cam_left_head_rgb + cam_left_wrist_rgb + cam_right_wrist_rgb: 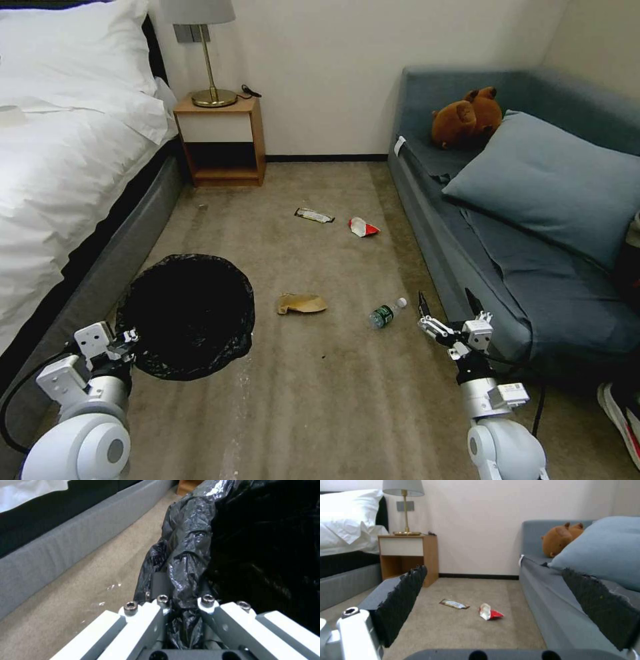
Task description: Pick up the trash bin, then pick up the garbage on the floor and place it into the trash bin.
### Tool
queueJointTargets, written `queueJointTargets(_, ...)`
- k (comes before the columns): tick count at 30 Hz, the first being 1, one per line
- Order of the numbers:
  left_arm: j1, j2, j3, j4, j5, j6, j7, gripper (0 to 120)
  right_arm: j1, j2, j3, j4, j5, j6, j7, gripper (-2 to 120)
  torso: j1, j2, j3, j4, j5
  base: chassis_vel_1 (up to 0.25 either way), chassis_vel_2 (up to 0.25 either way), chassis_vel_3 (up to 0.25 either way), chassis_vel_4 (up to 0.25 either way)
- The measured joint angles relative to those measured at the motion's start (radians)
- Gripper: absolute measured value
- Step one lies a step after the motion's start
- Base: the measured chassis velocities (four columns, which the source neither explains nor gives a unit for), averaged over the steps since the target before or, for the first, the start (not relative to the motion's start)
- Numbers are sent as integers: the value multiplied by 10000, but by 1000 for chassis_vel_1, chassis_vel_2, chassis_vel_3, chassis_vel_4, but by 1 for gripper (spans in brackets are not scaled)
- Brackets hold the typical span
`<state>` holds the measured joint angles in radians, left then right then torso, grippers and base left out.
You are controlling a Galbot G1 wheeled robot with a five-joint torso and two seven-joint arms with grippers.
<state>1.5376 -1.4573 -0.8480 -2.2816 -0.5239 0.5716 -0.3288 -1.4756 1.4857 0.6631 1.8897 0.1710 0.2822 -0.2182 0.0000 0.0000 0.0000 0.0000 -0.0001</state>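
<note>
Four pieces of garbage lie on the carpet, none yet in the bin [187, 317]: the bottle [387, 313] and brown paper [301, 304] just beyond the bin toward the sofa [533, 220], the red-white wrapper [363, 227] and flat wrapper [313, 215] farther off, toward the nightstand [220, 137]. By the look of it the first step is done, with all the collecting left. The left gripper [125, 341] sits at the bin's near rim, jaws pinching rim and black bag [186, 562] together. The right gripper [450, 308] hovers well above the carpet, near the bottle and beside the sofa, jaws spread wide and empty, facing the two wrappers.
</note>
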Motion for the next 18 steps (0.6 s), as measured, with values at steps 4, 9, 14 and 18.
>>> queueJointTargets(4,2,-3,0,-15,0,5,-5,1,-4,-2,7,0,2,5,-1,100,0,0,0,1,0,-80,87,85,-90)
queueJointTargets(9,4,-9,0,-17,1,6,-8,1,-16,1,7,-13,1,28,-1,100,-1,0,0,0,1,-85,90,79,-89)
queueJointTargets(14,42,-52,29,-24,14,4,20,1,-20,11,-16,-30,-28,47,-1,100,0,0,0,0,1,-88,86,94,-92)
queueJointTargets(18,41,-55,38,-19,22,-2,26,1,-2,8,-27,-29,-50,46,-1,100,0,1,0,0,1,-91,90,91,-80)
